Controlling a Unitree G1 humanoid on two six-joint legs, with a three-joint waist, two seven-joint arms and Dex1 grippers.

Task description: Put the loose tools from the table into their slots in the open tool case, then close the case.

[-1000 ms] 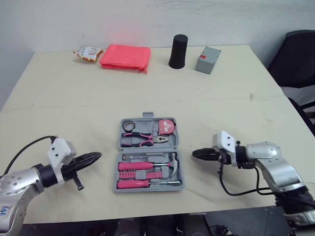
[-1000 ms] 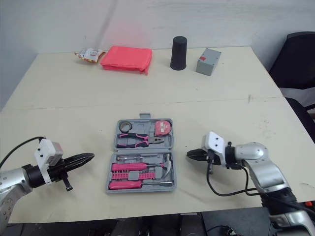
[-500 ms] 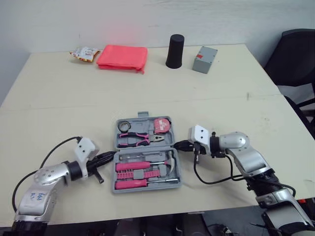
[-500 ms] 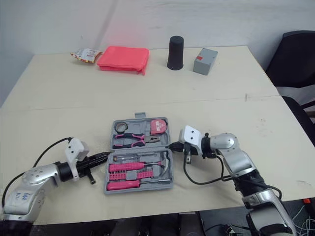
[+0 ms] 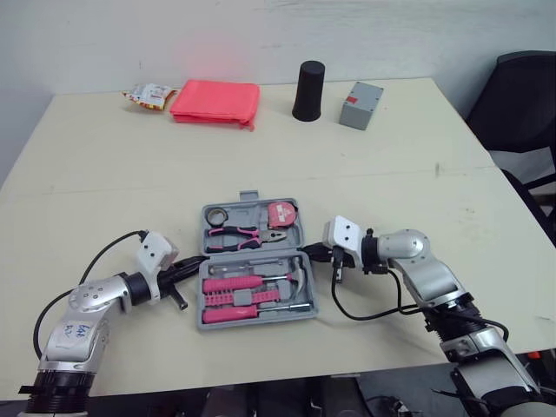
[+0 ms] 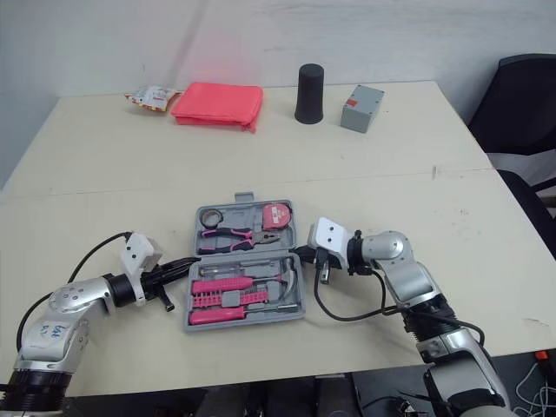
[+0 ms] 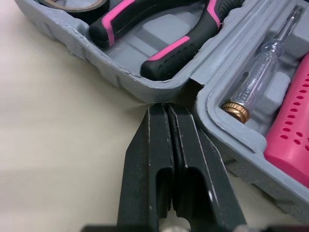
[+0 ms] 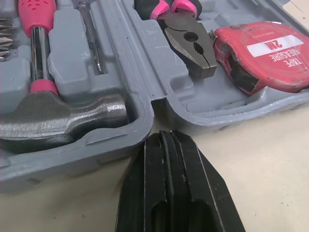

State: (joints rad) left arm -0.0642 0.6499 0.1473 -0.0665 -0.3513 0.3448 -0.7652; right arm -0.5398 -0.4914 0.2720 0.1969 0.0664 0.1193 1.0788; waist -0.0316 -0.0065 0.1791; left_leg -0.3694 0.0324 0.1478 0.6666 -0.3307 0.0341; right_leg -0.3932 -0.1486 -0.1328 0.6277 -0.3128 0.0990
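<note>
A pale desk (image 5: 391, 174) stood by a white wall (image 5: 261, 35), with a black chair (image 5: 521, 95) at the right edge. Along the top lay a snack packet (image 5: 148, 92), a pink pouch (image 5: 215, 102), a black cup (image 5: 308, 90) and a grey box (image 5: 361, 93). The tool case (image 5: 257, 322) lay open, low in the middle (its tools sat in their slots).

The left wrist view showed pliers (image 7: 159, 38) and a clear tester screwdriver (image 7: 263, 67) up close. The right wrist view showed the hammer head (image 8: 63, 121) and a red tape measure (image 8: 268, 53).

Both arms lay low over the desk, bent in toward the case. The left gripper (image 5: 196, 261) pointed at the hinge notch on the case's left side, its fingers (image 7: 149, 145) pressed together. The right gripper (image 5: 307, 252) pointed at the right notch, its fingers (image 8: 154, 179) pressed together too.
</note>
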